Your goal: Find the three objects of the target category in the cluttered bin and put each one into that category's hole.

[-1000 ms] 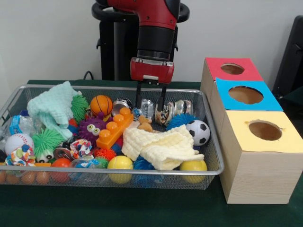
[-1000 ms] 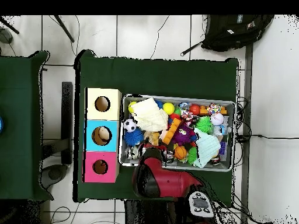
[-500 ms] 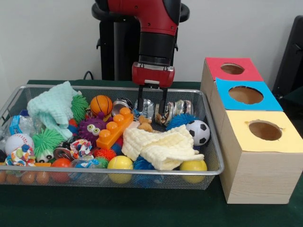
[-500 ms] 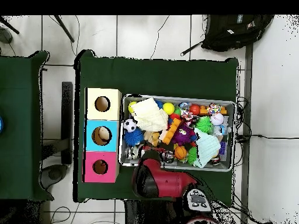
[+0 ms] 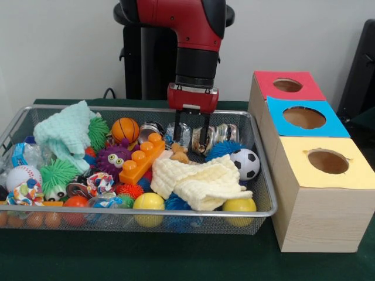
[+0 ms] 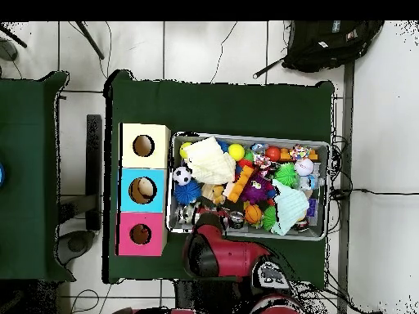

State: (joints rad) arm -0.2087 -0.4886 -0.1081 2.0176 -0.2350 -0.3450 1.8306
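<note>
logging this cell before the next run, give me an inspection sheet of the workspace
surface: green table cloth, bare in front of the bin.
job's things: wire bin full; one pale figure with orange parts beside the yellow cloth; three boxes with holes, red, blue, yellow.
clutter: soccer ball, basketball, purple spiky toy, yellow balls.
grippers: gripper open, low over the bin's far side.
cables: on the floor.
surroundings: black bag.

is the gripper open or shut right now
Open. In the front view the gripper hangs over the far side of the bin, its two jaws apart with a clear gap between them and nothing held.
</note>
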